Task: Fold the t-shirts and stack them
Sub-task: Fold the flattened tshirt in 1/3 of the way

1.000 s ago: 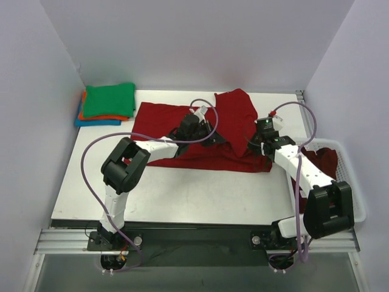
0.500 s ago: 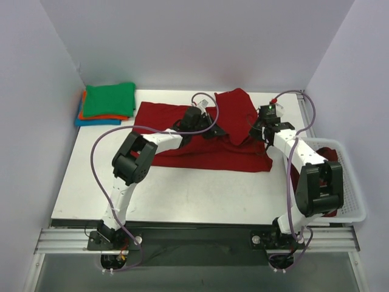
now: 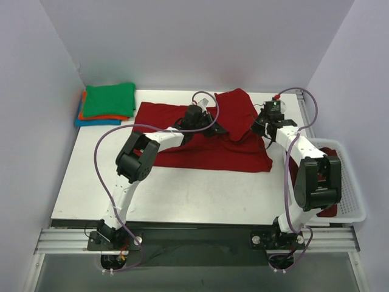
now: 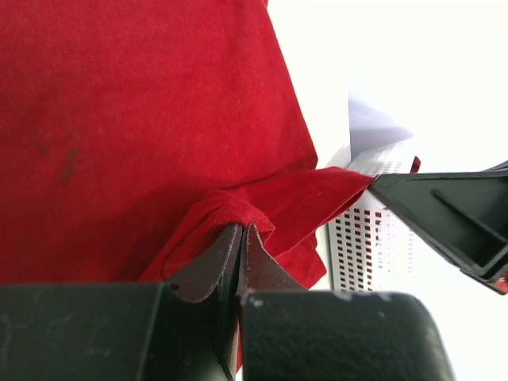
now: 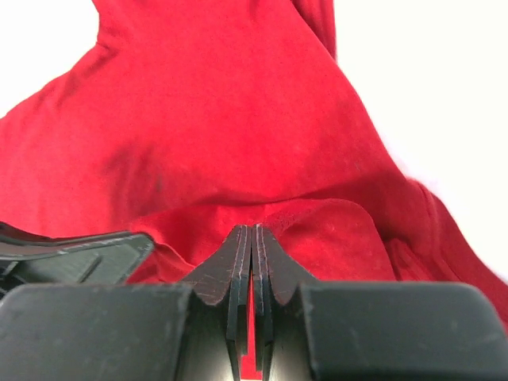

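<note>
1x dark red t-shirt [image 3: 206, 152] mid-table, fold in progress, L gripper [image 4: 242, 230] & R gripper [image 5: 252, 232] both pinching its cloth; folded stack [image 3: 106, 104] done far-left corner; red shirt [image 3: 328, 159] in basket [image 3: 355, 201] pending.

The left arm [image 3: 159, 140] and right arm [image 3: 296, 153] are built of white tubular links joined by bulky black joint housings [image 3: 132, 164]. A thin purple cable [image 3: 95, 159] hangs off each. The black bases [image 3: 111, 242] seem to carry silver bolt heads, though these show too small to be sure. The left gripper [image 4: 240, 228] and right gripper [image 5: 252, 230] have matte black wedge fingers [image 4: 208, 266] tapering to thin tips.
</note>
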